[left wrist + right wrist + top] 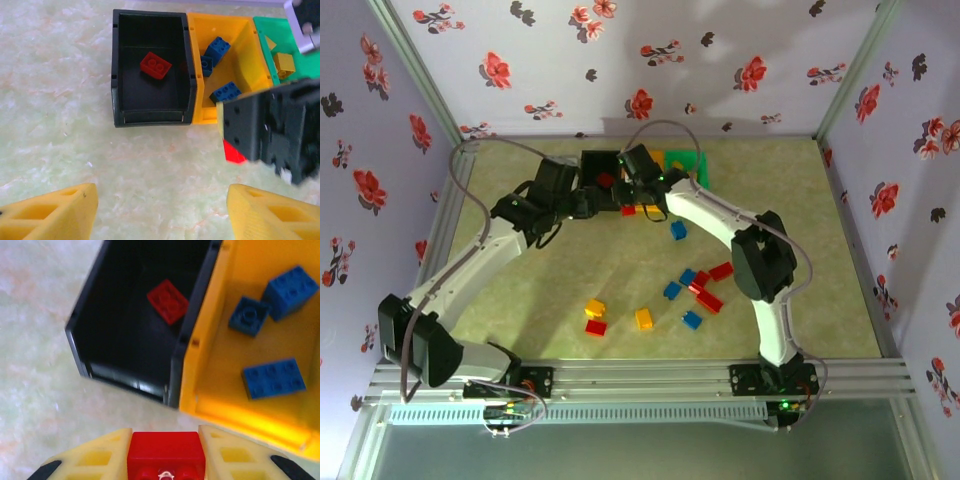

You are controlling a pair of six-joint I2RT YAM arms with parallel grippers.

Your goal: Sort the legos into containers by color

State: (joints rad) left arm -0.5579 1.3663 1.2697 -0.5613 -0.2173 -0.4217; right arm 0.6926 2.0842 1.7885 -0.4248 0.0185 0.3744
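Just before the black bin (125, 376), a red brick (166, 456) is clamped in the right tool (165, 436). The left tool (162, 200) is held apart over the desk (50, 100), seemingly empty.

Black bin (115, 75), red lego (155, 65) inside — orange bin (242, 55)

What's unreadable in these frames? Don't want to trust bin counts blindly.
- Right wrist: red brick in the right gripper, cut off by the bottom edge; its length is unclear.
- Left wrist: green bin, cut off at the right edge and partly covered by the right gripper; count of yellow bricks unsure.
- Top external: contents of black bin, orange bin and green bin, mostly covered by left arm and right arm.
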